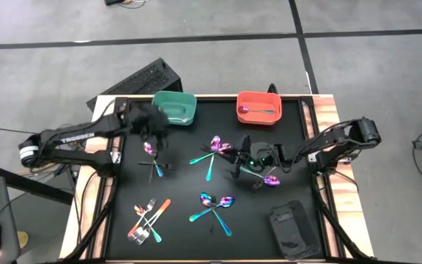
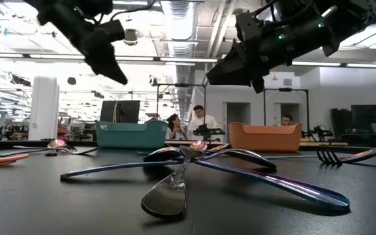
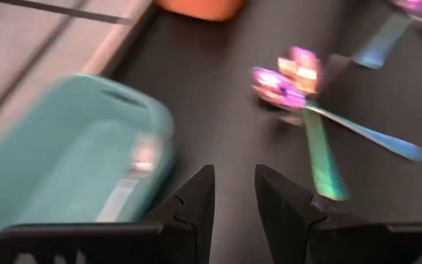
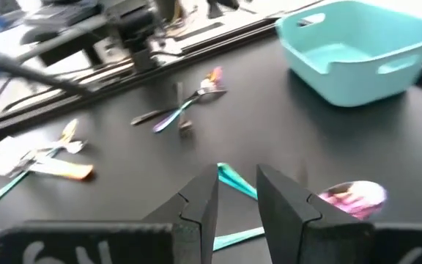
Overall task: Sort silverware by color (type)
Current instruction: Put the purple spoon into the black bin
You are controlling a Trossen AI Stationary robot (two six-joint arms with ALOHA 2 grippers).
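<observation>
Nearest me, crossed spoons (image 2: 181, 171) sprawl mid-tabletop; overlapping handles could drag a neighbour along. My right gripper (image 4: 237, 192) hovers above a teal handle (image 4: 234, 180), fingers slightly spread, empty. Left gripper (image 3: 234, 192), fingers narrowly apart and empty, sits beside the teal bin (image 1: 175, 107) at the far edge. Only overhead shows a spoon inside the orange bin (image 1: 259, 107).

The black table (image 1: 182, 183) is carrying a teal bin (image 1: 176, 107) and an orange bin (image 1: 259, 107) at its far edge. Silverware is lying in loose groups: near the middle (image 1: 212, 152), at the left (image 1: 152, 163), at the front centre (image 1: 215, 206), and at the front left (image 1: 149, 220). A dark flat object (image 1: 291, 229) is resting at the front right corner.
</observation>
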